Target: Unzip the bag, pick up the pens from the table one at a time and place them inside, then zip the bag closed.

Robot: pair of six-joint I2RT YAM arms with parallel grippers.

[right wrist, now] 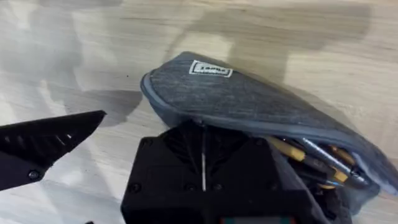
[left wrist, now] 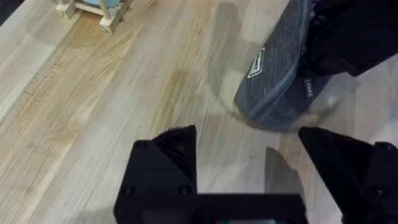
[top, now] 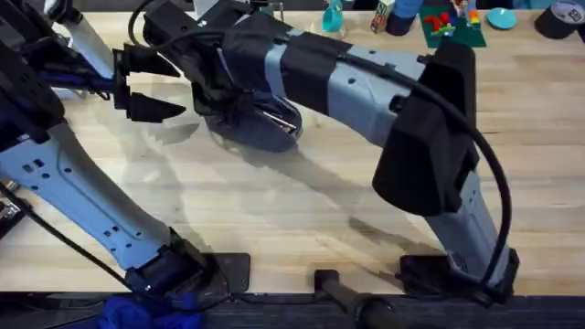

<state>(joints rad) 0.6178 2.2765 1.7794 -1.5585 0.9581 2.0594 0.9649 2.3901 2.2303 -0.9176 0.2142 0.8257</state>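
Two black grippers work the soft blue-grey denim-like pouch (top: pixel 256 123), which lies on the pale butcher-block table (top: pixel 302 206) at about eleven o'clock from its centre. The right gripper (right wrist: pixel 202 146) has its fingers pressed together at the pouch's zipper edge, probably pinching the pull to run it. Yellow and silvery pens (right wrist: pixel 314 158) show through the gaping end. The left gripper (left wrist: pixel 249 162) hangs spread and empty just beside, likely ready to steady the fabric.

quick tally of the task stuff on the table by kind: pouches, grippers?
Pouches: 1, the bag, zipper partly open with pens showing inside (their number cannot be told)
Grippers: 2, left gripper and right gripper
Total: 3
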